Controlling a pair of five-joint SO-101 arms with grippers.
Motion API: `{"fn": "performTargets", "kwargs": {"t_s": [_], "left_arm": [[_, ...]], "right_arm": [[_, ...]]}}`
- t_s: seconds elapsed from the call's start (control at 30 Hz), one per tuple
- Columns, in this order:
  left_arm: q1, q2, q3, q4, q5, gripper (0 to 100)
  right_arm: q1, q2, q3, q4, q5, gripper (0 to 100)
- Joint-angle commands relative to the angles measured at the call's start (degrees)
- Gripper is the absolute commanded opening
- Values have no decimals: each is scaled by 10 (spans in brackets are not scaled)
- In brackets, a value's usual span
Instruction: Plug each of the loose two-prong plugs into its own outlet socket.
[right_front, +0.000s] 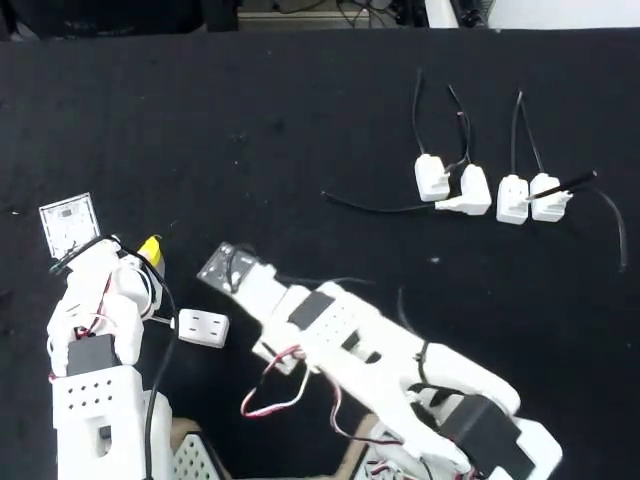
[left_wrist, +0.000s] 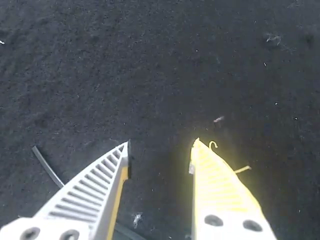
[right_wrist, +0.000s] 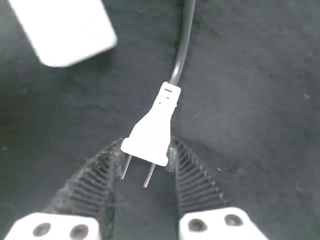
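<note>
My right gripper (right_wrist: 146, 152) is shut on a white two-prong plug (right_wrist: 152, 131). It grips the plug's wide end, the prongs point back toward the wrist, and the black cord (right_wrist: 183, 40) runs away from it. In the high view this gripper (right_front: 132, 242) sits left of the table's centre. A white outlet socket (right_front: 202, 327) lies just beside it, and a white block (right_wrist: 65, 30) shows close beyond the plug. My left gripper (left_wrist: 160, 145) hangs open over bare black table with nothing between its fingers. Its yellow finger (right_front: 150, 249) is near the square circuit board of my left wrist camera.
At the back right lie several white plug-and-socket pieces (right_front: 470, 190) with thin black cords (right_front: 365, 208) trailing off them. A short piece of black cable (left_wrist: 47, 166) lies by my left gripper. The table top (right_front: 250, 120) is black cloth.
</note>
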Motion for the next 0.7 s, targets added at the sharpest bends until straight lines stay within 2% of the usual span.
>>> {"fn": "performTargets", "kwargs": {"t_s": [0.0,0.13,0.27,0.33,0.5,0.67], "left_arm": [[-5,-6,-5,-11,5,202],[-5,-6,-5,-12,5,202],[-5,-6,-5,-10,5,202],[-5,-6,-5,-9,5,202],[-5,-6,-4,-9,5,202],[-5,-6,-3,-9,5,202]], "right_arm": [[69,-80,-32,26,-20,11],[149,-160,-13,28,-113,11],[187,-200,0,41,-127,12],[188,-196,-3,73,-102,34],[195,-148,22,117,-22,163],[199,-125,13,142,35,166]]}}
